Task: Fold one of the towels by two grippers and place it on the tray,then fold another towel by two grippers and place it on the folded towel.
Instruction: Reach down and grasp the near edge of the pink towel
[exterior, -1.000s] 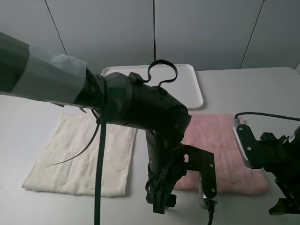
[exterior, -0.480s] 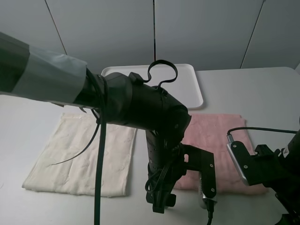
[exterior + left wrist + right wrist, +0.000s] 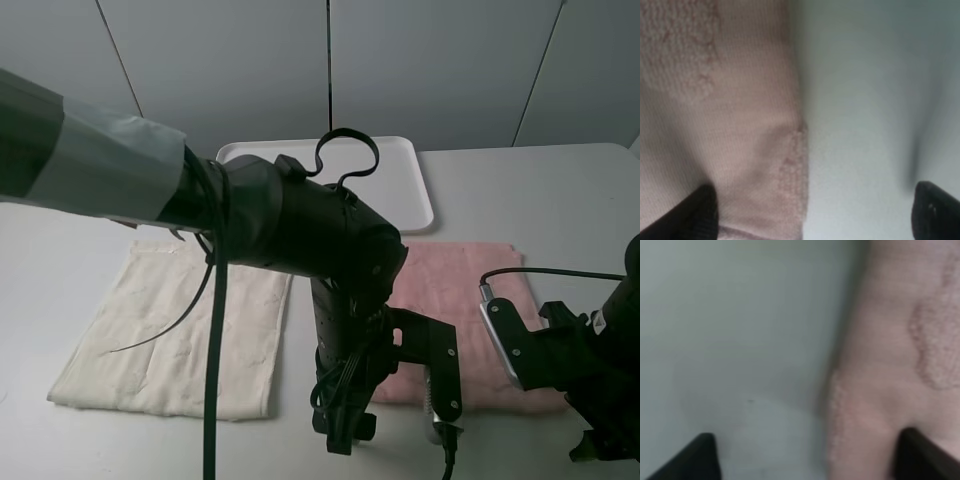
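Jaws spread — left gripper and right gripper each straddle an edge of the pink towel.

The right gripper shifted toward seven o'clock in the high view and came down over the pink towel's near right corner. Its wrist camera covered more of that edge.

No legible text or markings anywhere
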Motion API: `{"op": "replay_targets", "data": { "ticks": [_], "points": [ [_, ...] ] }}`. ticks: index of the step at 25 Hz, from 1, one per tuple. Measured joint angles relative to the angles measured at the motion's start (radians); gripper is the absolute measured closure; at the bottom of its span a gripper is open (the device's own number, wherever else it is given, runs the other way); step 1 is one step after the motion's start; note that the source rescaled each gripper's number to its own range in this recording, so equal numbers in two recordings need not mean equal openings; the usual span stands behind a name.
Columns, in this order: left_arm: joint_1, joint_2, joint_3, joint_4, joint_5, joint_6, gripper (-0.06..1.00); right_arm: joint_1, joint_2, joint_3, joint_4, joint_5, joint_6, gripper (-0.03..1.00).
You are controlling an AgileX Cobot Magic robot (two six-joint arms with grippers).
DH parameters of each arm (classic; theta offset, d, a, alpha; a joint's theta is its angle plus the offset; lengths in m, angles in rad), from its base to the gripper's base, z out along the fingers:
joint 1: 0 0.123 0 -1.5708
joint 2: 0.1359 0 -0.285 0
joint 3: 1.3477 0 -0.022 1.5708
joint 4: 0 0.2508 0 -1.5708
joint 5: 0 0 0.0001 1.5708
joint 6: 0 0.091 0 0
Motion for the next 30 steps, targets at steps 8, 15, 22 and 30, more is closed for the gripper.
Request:
{"op": "replay_targets", "data": {
  "ticks": [8,15,22,30],
  "points": [
    [0.0,0.0,0.0,0.0,0.0,-0.005,-0.06,0.0,0.007,-0.002,-0.042,-0.09,0.051,0.77],
    [0.0,0.0,0.0,0.002,-0.01,-0.005,-0.06,0.0,0.007,-0.002,-0.072,-0.092,0.062,0.96],
    [0.0,0.002,0.0,0.009,-0.047,-0.033,-0.06,0.0,0.007,-0.002,-0.075,-0.092,0.063,0.96],
    [-0.021,0.01,0.0,0.129,-0.084,-0.144,-0.03,0.0,0.007,-0.002,-0.073,-0.092,0.083,0.96]
  ]
}}
